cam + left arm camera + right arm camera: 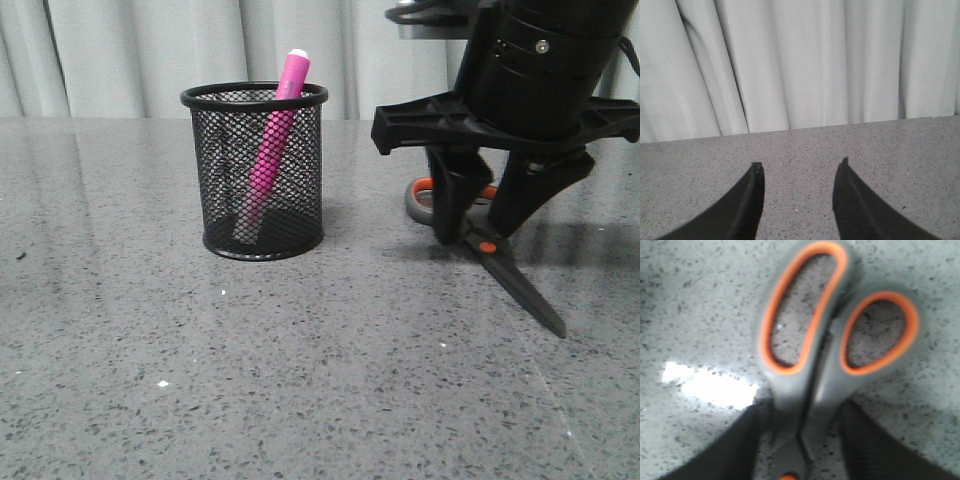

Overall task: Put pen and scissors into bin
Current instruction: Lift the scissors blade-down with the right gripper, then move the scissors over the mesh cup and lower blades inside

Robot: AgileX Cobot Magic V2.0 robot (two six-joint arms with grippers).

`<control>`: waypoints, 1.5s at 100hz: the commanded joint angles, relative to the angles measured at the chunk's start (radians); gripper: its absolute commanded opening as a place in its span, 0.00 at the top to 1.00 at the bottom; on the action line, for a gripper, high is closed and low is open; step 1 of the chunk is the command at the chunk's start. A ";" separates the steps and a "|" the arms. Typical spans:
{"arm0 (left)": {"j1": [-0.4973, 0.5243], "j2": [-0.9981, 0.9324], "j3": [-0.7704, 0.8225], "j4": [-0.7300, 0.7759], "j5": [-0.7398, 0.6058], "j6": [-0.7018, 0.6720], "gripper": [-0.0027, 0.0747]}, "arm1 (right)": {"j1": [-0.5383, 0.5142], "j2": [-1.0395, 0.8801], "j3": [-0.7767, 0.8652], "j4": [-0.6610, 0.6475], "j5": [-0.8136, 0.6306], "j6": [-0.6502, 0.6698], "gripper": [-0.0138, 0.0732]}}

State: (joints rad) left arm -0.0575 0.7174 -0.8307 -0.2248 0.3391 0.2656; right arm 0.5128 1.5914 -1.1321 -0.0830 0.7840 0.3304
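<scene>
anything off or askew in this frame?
Nothing stands out. The pen leans inside the upright bin; the scissors lie flat on the table, the right gripper straddling them near the pivot.

Bright glare, seemingly blurred scissors point(812, 365)

No text, label, brand, number or sign can be read on anything in these views.

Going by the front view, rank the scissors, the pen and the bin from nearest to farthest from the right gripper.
1. Scissors: flat on the table, directly under the right gripper, whose fingers straddle them near the pivot.
2. Bin: stands to the gripper's left; its near wall comes first.
3. Pen: leans inside the bin, just beyond that wall, a close call.
</scene>
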 commanded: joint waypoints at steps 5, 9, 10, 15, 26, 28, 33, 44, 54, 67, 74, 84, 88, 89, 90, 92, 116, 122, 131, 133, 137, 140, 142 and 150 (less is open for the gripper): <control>0.003 -0.003 -0.025 -0.026 -0.079 -0.003 0.59 | 0.000 -0.034 -0.027 -0.031 -0.008 0.003 0.79; 0.003 -0.003 -0.025 -0.026 -0.079 -0.003 0.59 | 0.000 -0.034 -0.027 -0.036 -0.008 0.003 0.84; 0.003 -0.003 -0.025 -0.026 -0.079 -0.003 0.59 | 0.000 -0.034 -0.027 -0.036 -0.008 0.003 0.84; 0.003 -0.003 -0.025 -0.026 -0.079 -0.003 0.59 | 0.000 -0.034 -0.027 -0.043 -0.008 0.003 0.88; 0.003 -0.003 -0.025 -0.027 -0.079 -0.003 0.59 | 0.005 -0.045 -0.027 -0.051 -0.011 0.001 0.92; 0.003 -0.003 -0.025 -0.029 -0.079 -0.003 0.59 | 0.007 -0.051 -0.027 -0.060 -0.015 0.001 0.92; 0.003 -0.003 -0.025 -0.029 -0.079 -0.003 0.59 | 0.009 -0.068 -0.027 -0.066 -0.024 0.001 0.92; 0.003 -0.005 -0.025 -0.030 -0.079 -0.003 0.59 | 0.009 -0.131 -0.023 -0.066 -0.043 0.007 0.92; 0.003 -0.007 -0.025 -0.030 -0.079 -0.003 0.59 | 0.009 -0.206 0.003 -0.066 -0.093 0.007 0.92; 0.003 -0.012 -0.025 -0.030 -0.079 -0.003 0.59 | 0.009 -0.318 0.079 -0.069 -0.214 0.034 0.92; 0.003 -0.018 -0.025 -0.030 -0.079 -0.003 0.59 | 0.009 -0.377 0.129 -0.069 -0.319 0.034 0.92; 0.003 -0.019 -0.025 -0.030 -0.079 -0.003 0.59 | 0.009 -0.444 0.185 -0.021 -0.457 0.034 0.92; 0.003 -0.019 -0.025 -0.030 -0.079 -0.003 0.59 | 0.009 -0.466 0.203 -0.007 -0.516 0.034 0.92; 0.003 -0.019 -0.025 -0.030 -0.079 -0.003 0.59 | 0.009 -0.469 0.206 -0.003 -0.525 0.034 0.92; 0.003 -0.019 -0.025 -0.030 -0.079 -0.003 0.59 | 0.009 -0.475 0.212 0.000 -0.544 0.034 0.92; 0.003 -0.019 -0.025 -0.030 -0.079 -0.003 0.59 | 0.009 -0.483 0.217 0.008 -0.575 0.034 0.92; 0.003 -0.019 -0.025 -0.031 -0.079 -0.003 0.59 | 0.062 -0.479 0.240 0.015 -0.909 0.034 0.92; 0.003 -0.019 -0.025 -0.031 -0.079 -0.003 0.59 | 0.093 -0.461 0.240 -0.012 -0.987 0.034 0.92; 0.003 -0.019 -0.025 -0.031 -0.079 -0.003 0.59 | 0.131 -0.411 0.240 -0.051 -1.123 0.034 0.92; 0.003 -0.019 -0.025 -0.031 -0.079 -0.003 0.59 | 0.135 -0.396 0.240 -0.061 -1.157 0.034 0.92; 0.003 -0.019 -0.025 -0.031 -0.079 -0.003 0.59 | 0.140 -0.360 0.240 -0.083 -1.234 0.034 0.92; 0.003 -0.019 -0.025 -0.031 -0.079 -0.003 0.59 | 0.140 -0.345 0.240 -0.092 -1.268 0.034 0.92; 0.003 -0.019 -0.025 -0.031 -0.079 -0.003 0.59 | 0.140 -0.329 0.240 -0.094 -1.299 0.034 0.92; 0.003 -0.019 -0.025 -0.031 -0.079 -0.003 0.59 | 0.140 -0.269 0.240 -0.095 -1.406 0.034 0.92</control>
State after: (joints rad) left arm -0.0575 0.7029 -0.8307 -0.2416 0.3354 0.2656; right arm 0.6534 1.2957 -0.8651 -0.1580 -0.4101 0.3636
